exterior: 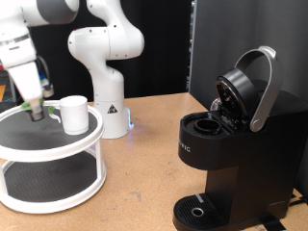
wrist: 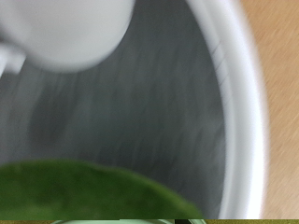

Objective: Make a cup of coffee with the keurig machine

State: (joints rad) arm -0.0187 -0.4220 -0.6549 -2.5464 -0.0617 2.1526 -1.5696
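Wooden tabletop w/ a white two-tier round stand [exterior: 58, 144] at left. Gripper [exterior: 37, 108] is in the air above the stand's top tier, clenched on a small dark pod w/ green top [wrist: 84, 191]. Cup [exterior: 74, 113] sits just right of it. Keurig machine [exterior: 231, 159] stands at right, lid hinged up

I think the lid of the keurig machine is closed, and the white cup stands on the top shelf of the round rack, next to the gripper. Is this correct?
Not quite. The exterior view shows the keurig machine with its lid raised and the pod chamber exposed, not closed. The rest holds: the cup stands on the top shelf of the round rack, next to the gripper.
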